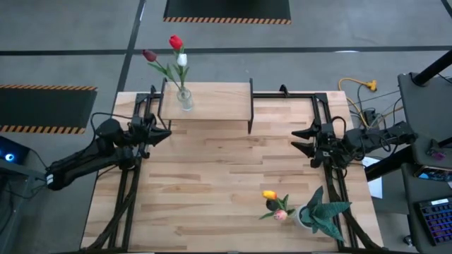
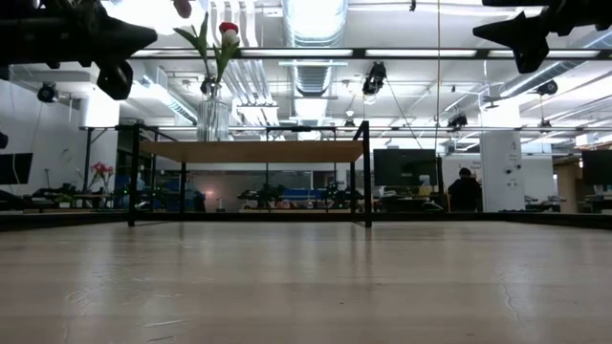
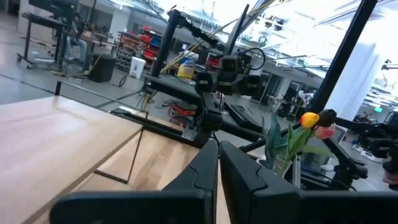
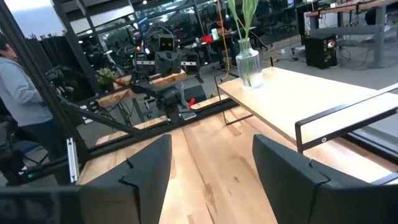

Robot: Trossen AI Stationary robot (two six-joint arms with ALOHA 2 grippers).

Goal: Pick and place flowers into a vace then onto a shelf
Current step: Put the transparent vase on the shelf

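Observation:
A clear glass vase (image 1: 184, 99) stands on the left part of the shelf (image 1: 219, 100), which has a wooden top and sits at the table's far edge. It holds red (image 1: 175, 42), maroon (image 1: 149, 55) and white (image 1: 182, 60) tulips. The right wrist view also shows the vase (image 4: 249, 65). Orange-yellow, dark and pink tulips (image 1: 276, 205) stand upright near the table's near right corner; what holds them up does not show. My left gripper (image 1: 164, 134) hovers shut, just near of the shelf's left end. My right gripper (image 1: 298, 140) hovers open, right of the shelf.
A spiky green plant in a white pot (image 1: 321, 212) stands right beside the second bunch of tulips. Black rails (image 1: 325, 120) run along the table's sides. The middle of the table (image 1: 226, 176) is bare wood. A person (image 4: 18, 81) stands in the room beyond the table.

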